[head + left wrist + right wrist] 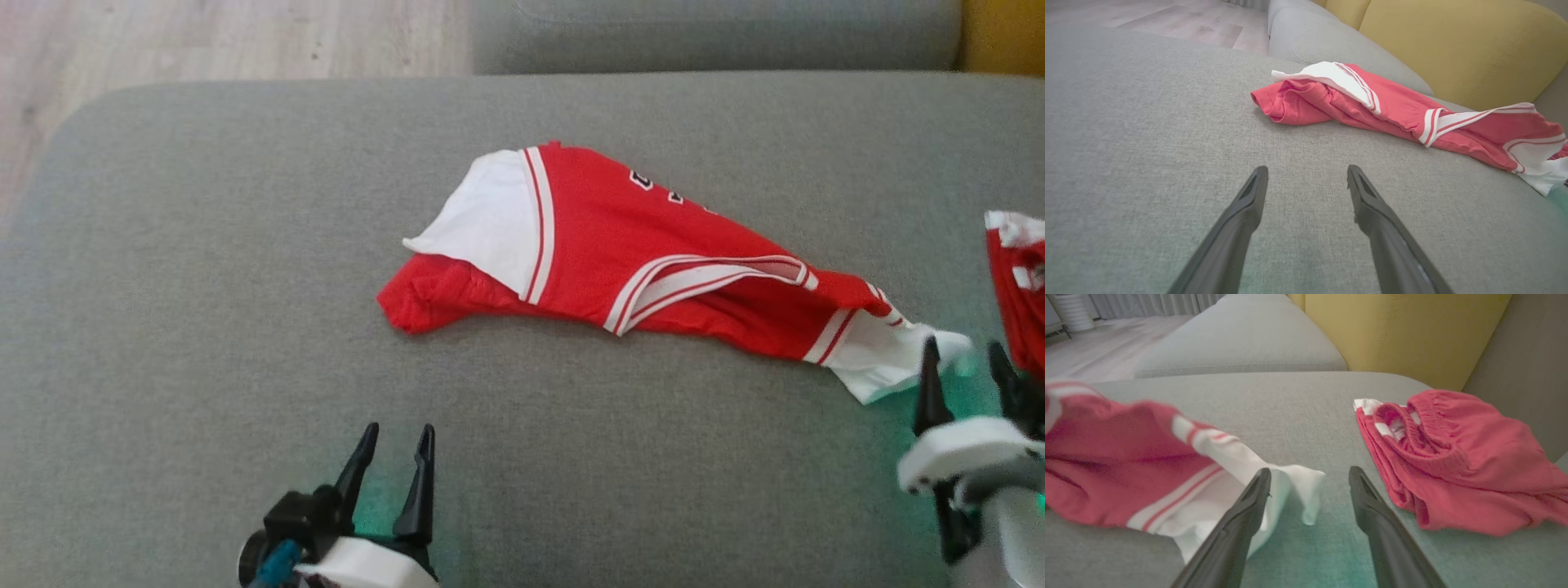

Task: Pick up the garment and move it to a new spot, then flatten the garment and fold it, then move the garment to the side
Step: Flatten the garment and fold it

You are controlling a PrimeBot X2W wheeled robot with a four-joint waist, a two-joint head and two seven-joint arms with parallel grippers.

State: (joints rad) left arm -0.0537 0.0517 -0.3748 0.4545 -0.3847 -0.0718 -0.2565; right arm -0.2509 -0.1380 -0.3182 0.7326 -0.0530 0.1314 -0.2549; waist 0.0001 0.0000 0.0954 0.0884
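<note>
Left gripper point(399, 429) and right gripper point(962, 343) jaws wide, empty; jersey point(620, 253) sleeve tip near red shorts point(1020, 278) at cushion's point(204, 286) right edge, so a grasp there may snag both.

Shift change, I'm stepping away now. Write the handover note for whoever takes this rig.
Red-and-white jersey: bunched up mid-way across the grey cushion. A second red garment lies to its right.
Left end effector: open, empty, short of the jersey.
Right end effector: open at the jersey's white corner, not gripping it.
Done: jersey lies on the cushion.
Left: flatten, fold, move aside.
</note>
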